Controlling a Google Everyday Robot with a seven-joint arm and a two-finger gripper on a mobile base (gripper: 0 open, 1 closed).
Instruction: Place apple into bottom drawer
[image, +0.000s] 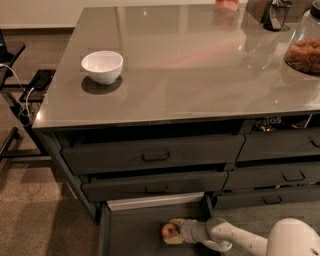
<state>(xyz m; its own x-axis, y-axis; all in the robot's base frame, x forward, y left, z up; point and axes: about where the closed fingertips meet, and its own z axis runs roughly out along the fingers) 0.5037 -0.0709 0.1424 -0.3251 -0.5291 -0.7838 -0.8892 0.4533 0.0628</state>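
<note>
The bottom drawer (135, 231) is pulled open at the foot of the cabinet, showing a dark flat interior and a pale back rim. The small red apple (169, 230) sits low inside it, right of centre. My gripper (173, 231) reaches in from the lower right on a white arm and is around the apple, fingers above and below it, at or just above the drawer floor.
A white bowl (102, 66) stands on the grey countertop (200, 65) at the left. A glass jar of snacks (304, 45) and a dark object are at the back right. Closed handled drawers (155, 156) are above the open one. A dark stand with cables is at far left.
</note>
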